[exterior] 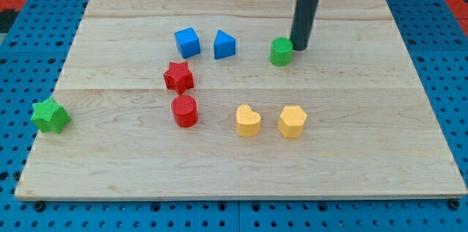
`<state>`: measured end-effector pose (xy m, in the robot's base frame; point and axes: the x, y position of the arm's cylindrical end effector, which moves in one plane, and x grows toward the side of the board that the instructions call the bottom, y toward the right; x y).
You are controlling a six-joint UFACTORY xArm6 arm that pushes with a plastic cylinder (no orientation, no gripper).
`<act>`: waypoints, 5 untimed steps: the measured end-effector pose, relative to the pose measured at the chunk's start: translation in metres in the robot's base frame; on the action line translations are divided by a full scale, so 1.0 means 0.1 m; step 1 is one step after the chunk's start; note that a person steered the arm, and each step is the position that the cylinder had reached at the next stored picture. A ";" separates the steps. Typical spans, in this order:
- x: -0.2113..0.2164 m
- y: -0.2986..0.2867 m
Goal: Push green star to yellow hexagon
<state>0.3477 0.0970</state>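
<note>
Camera view shows you my tip touching the green cylinder. Your green star sits on the board's left edge, well apart from the yellow hexagon. My rod clamps nothing.

A single camera view looked down at a slant onto the pale wooden plank bench from its near long edge, facing the far edge. The bench appeared as a trapezoid, narrower at the top of the frame, and filled nearly all of it. All four edges showed, with blue perforated pegboard around them and a red patch at the upper left. The dark rod entered from the top edge, right of centre.
</note>
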 end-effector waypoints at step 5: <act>-0.70 -3.07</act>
<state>0.2782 -0.2104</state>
